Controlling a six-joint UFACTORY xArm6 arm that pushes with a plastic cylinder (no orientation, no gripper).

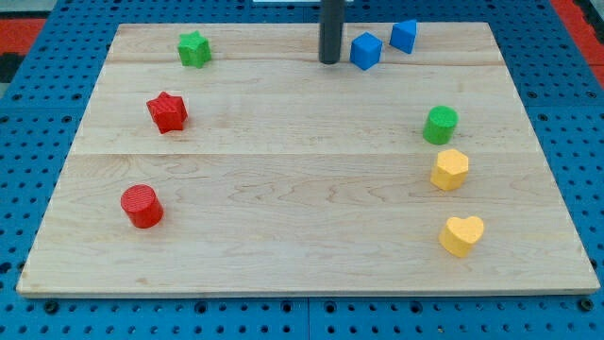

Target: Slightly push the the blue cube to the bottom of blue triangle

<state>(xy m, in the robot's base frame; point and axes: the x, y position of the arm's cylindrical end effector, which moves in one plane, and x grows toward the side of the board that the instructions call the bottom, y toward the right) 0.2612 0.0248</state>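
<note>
The blue cube (365, 50) sits near the view's top edge of the wooden board, right of centre. The blue triangle (404, 36) lies just up and to the right of it, a small gap between them. My tip (328, 60) rests on the board just left of the blue cube, a short gap away, not touching it. The dark rod rises straight up out of the view's top.
A green star (193, 49) is at the top left, a red star (167, 111) below it, a red cylinder (142, 206) at the lower left. A green cylinder (440, 125), a yellow hexagon (450, 170) and a yellow heart (461, 235) line the right side.
</note>
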